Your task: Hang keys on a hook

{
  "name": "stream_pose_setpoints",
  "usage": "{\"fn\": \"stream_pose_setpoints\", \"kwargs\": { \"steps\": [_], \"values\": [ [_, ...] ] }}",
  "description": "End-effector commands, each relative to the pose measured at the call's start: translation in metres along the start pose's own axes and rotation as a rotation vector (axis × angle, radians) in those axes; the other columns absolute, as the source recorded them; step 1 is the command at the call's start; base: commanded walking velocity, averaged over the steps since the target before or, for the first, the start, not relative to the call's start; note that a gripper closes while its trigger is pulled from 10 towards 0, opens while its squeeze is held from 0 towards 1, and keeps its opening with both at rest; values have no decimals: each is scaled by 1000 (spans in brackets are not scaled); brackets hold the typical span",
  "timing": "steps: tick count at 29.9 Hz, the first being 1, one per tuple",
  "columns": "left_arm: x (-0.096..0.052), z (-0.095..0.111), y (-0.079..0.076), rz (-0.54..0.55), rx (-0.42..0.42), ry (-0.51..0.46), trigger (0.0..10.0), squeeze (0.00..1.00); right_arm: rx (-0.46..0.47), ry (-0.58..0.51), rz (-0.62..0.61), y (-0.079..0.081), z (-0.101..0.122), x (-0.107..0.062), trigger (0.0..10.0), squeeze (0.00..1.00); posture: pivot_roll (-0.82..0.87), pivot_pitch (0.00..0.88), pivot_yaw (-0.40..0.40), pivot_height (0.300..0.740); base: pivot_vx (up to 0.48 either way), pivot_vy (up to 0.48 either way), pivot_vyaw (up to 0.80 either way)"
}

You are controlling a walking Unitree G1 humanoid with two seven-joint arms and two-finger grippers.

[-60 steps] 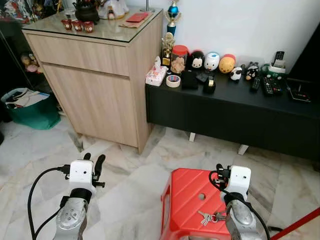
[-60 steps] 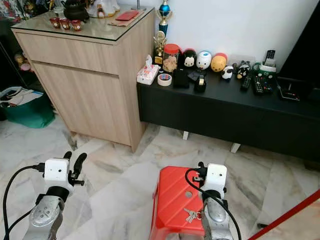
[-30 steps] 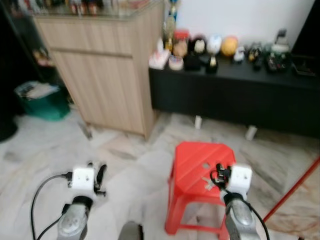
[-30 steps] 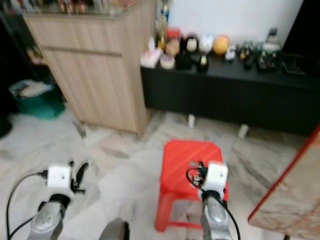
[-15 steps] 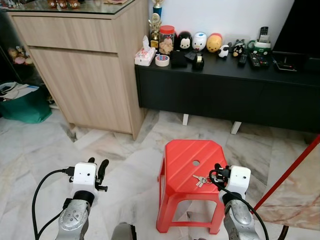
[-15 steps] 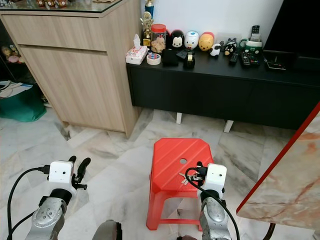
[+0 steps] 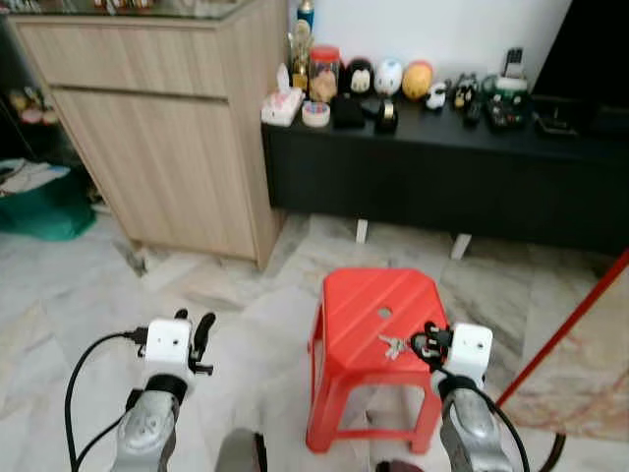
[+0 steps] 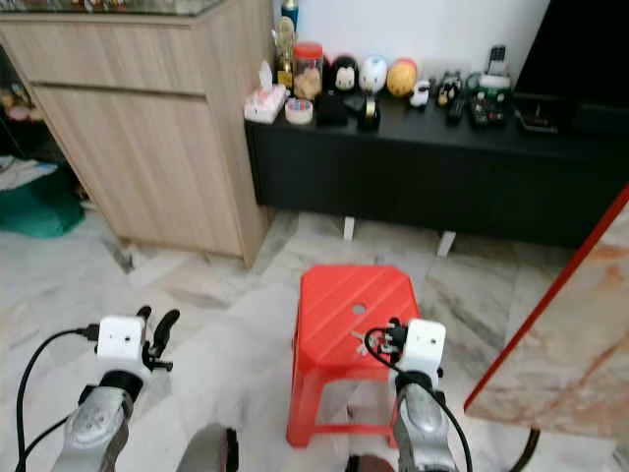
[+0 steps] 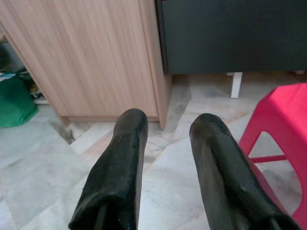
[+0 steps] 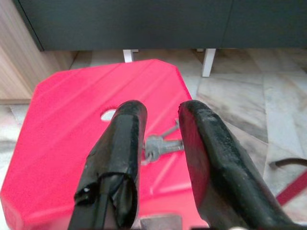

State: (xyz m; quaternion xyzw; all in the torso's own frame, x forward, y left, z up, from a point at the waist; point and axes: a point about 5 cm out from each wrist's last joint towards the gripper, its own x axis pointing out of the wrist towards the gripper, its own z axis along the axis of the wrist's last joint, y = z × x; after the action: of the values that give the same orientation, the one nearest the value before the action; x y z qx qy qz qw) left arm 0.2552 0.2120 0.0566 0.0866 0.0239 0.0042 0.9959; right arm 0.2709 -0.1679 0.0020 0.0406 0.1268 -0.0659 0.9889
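A small bunch of silver keys (image 7: 391, 344) lies on the top of a red plastic stool (image 7: 369, 307), near its right front edge. My right gripper (image 7: 428, 344) hovers open just above the right front part of the stool. In the right wrist view the keys (image 10: 158, 143) lie on the red seat beyond the gap between its two black fingers (image 10: 125, 125). Over the marble floor left of the stool, my left gripper (image 7: 200, 332) is held low. Its fingers (image 9: 128, 139) stand open and hold nothing.
A wooden cabinet (image 7: 167, 128) stands at the back left. A low black console (image 7: 442, 172) carrying toys, tape and remotes runs along the wall. A green bag (image 7: 39, 202) sits on the floor at far left. A marble slab with a red edge (image 8: 580, 324) is close on the right.
The camera has pulled back and shifted, so the whole stool now shows. The keys stay on the seat. Both grippers have moved lower, and the picture is slightly blurred.
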Motion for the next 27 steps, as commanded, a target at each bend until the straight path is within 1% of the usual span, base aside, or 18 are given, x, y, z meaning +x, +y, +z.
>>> {"fn": "stream_pose_setpoints", "kwargs": {
  "steps": [1,6,13,20,26,27],
  "values": [
    [1,3,1,8,4,-7,10000,0,-8,13,1,-1,-3,-1,10000,0,89,10,-37,599,0,0,0],
    [0,1,1,7,1,5,10000,0,-11,19,12,1,-4,-2,10000,0,91,8,-37,599,0,0,0],
    [3,3,1,-6,-8,-3,10000,0,-1,20,20,2,-5,-2,10000,0,93,5,-36,599,0,0,0],
    [4,3,2,-8,-6,-4,10000,0,-29,29,46,6,-6,-2,10000,0,94,4,-36,599,290,0,0],
    [4,3,2,-8,-6,-4,10000,0,-23,31,50,6,-6,-2,10000,0,93,5,-36,599,311,0,775],
    [4,3,2,-9,-6,-5,10000,0,-22,33,51,6,-7,-2,10000,0,93,6,-37,599,334,0,0]
  ]
}}
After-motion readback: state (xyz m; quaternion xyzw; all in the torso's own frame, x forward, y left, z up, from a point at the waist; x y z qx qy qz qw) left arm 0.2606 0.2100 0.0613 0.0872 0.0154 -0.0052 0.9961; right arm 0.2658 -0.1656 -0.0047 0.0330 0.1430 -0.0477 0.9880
